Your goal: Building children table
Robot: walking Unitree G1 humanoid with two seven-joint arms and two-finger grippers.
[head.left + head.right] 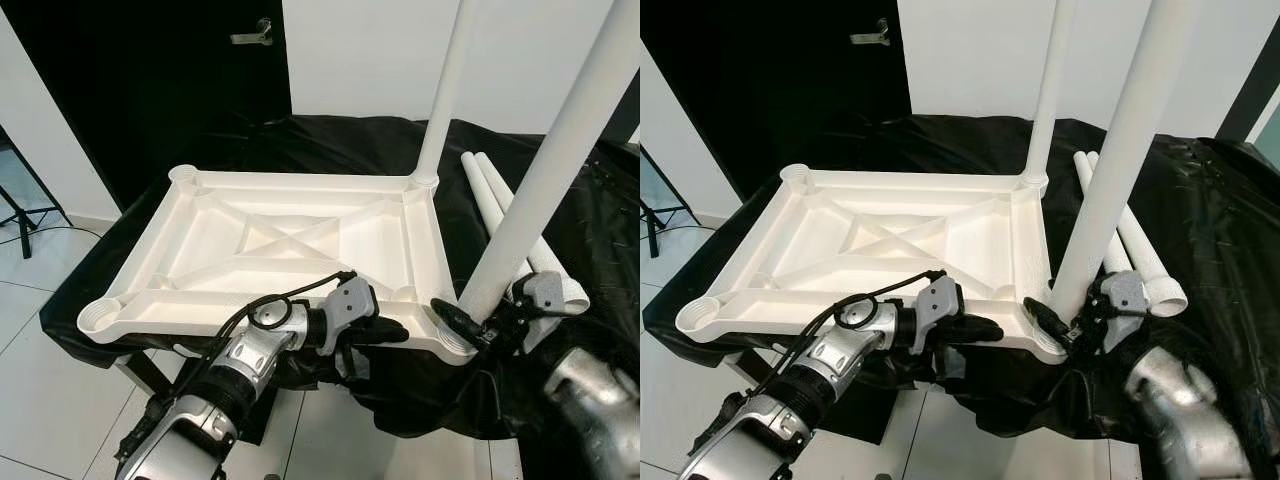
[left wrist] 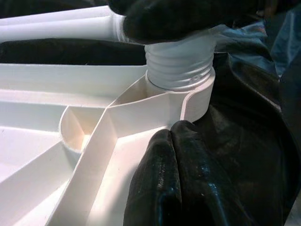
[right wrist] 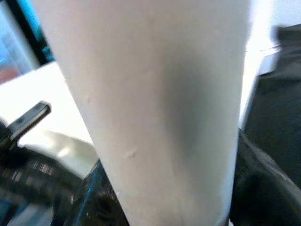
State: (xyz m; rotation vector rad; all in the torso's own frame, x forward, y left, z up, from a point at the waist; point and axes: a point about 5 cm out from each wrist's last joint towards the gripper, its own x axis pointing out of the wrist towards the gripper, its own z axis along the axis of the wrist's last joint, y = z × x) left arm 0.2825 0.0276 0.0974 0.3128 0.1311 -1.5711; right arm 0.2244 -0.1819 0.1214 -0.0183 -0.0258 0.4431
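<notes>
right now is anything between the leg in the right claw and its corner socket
Nothing visible. The leg already stands in the near right socket, thread partly showing, with the right claw at its base. The left claw presses the tabletop rim beside it.

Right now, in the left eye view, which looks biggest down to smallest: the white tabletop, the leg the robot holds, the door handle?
1. Upturned white tabletop.
2. Held table leg, though being closer to the camera enlarges it.
3. Door handle, far off and clearly smallest.
</notes>
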